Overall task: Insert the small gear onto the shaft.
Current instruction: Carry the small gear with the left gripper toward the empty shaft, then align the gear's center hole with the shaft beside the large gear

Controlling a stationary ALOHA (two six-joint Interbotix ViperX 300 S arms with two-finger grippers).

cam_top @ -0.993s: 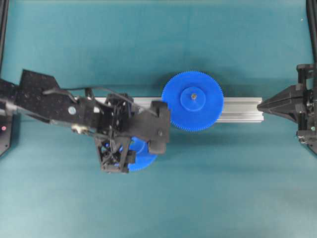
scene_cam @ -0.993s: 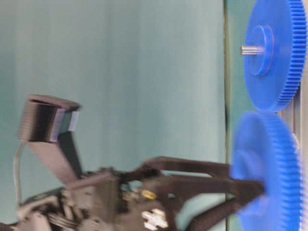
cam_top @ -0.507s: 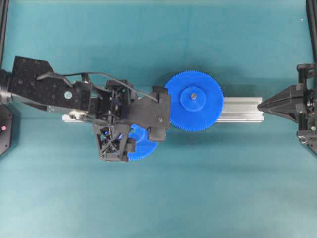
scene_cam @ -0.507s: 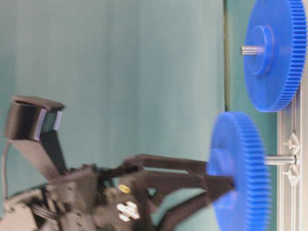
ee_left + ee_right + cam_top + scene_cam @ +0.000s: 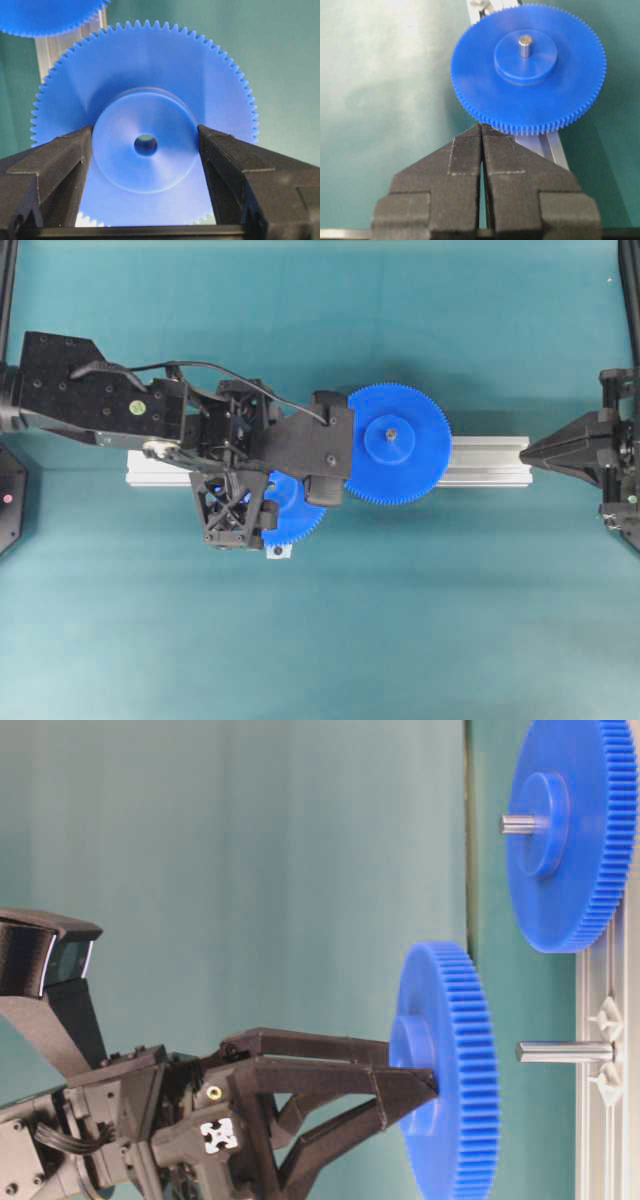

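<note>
My left gripper [image 5: 145, 131] is shut on the raised hub of the small gear [image 5: 145, 75], one finger on each side of it. The small gear [image 5: 450, 1070] hangs flat above the table, clear of the shaft [image 5: 565, 1051]. The shaft is a grey pin standing on the rail, and a gap separates its tip from the gear's face. In the overhead view the small gear [image 5: 298, 518] peeks out from under the left wrist and the shaft is hidden. My right gripper [image 5: 481, 127] rests shut and empty at the rail's right end [image 5: 525, 452].
A larger blue gear [image 5: 395, 445] sits on its own pin on the aluminium rail [image 5: 485, 460], its teeth close to the small gear's rim. A small white square [image 5: 278, 552] lies on the teal table just below the small gear.
My left gripper has lifted the small gear higher and carried it toward the rail. The gear now hangs higher, with the shaft exposed below it. The right arm has not moved.
</note>
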